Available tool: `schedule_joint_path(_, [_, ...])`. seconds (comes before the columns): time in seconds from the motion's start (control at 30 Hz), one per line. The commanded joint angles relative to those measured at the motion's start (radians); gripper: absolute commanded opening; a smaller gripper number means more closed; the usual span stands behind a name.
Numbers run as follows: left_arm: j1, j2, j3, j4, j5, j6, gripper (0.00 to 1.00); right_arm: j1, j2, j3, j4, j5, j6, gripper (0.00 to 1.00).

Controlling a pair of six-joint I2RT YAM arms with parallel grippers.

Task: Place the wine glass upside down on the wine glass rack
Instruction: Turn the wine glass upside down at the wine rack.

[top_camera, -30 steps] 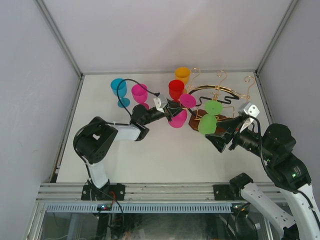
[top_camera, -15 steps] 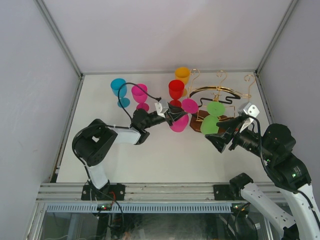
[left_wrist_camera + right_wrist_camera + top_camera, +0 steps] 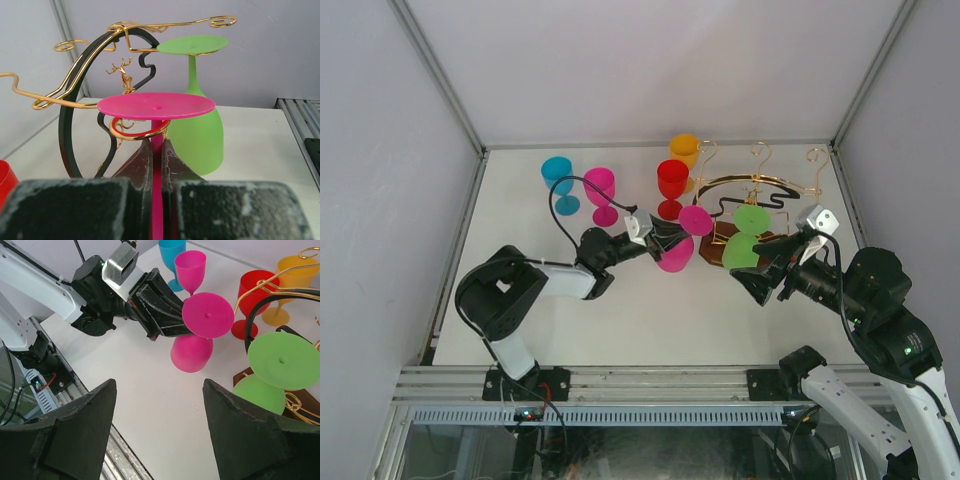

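A pink wine glass (image 3: 677,254) hangs upside down in my left gripper (image 3: 663,237), which is shut on its stem (image 3: 157,150) just below the flat foot (image 3: 156,105). The wine glass rack (image 3: 760,185) stands to the right, with gold scroll arms (image 3: 90,65) and a black loop (image 3: 64,135). One gold curl (image 3: 131,134) lies right under the pink foot beside the stem; whether the stem is inside it I cannot tell. A green glass (image 3: 197,137) hangs upside down on the rack. My right gripper (image 3: 159,385) is open and holds nothing, near the rack's front.
Upright glasses stand at the back: blue (image 3: 558,175), pink (image 3: 600,187), red (image 3: 672,180) and orange (image 3: 685,150). The rack's dark wooden base (image 3: 243,374) sits under the green glass (image 3: 282,360). Enclosure walls close the table on three sides.
My left gripper has carried the pink glass a little toward the near side, staying beside the rack's left arm. The right arm has not moved.
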Motion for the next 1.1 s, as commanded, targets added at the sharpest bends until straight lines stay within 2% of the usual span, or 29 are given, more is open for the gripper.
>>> schedule_joint_path(0.0, [-0.007,-0.048,-0.037,0.021,-0.039,0.026,0.0,-0.007,-0.006,0.034,0.011,0.003,0.0,0.7])
schedule_joint_path(0.3, [-0.005,-0.048,-0.043,0.02,-0.131,-0.013,0.02,-0.006,-0.006,0.034,0.016,0.011,0.004,0.7])
schedule_joint_path(0.6, [-0.002,-0.029,-0.041,0.014,-0.226,-0.059,0.35,-0.006,-0.007,0.034,0.013,0.022,-0.001,0.7])
schedule_joint_path(0.87, [0.003,-0.069,-0.093,0.01,-0.271,-0.079,0.42,-0.006,-0.009,0.033,0.014,0.03,-0.007,0.7])
schedule_joint_path(1.07, [0.003,-0.21,-0.231,-0.08,-0.473,-0.128,0.5,-0.006,-0.013,0.027,0.009,0.047,-0.022,0.7])
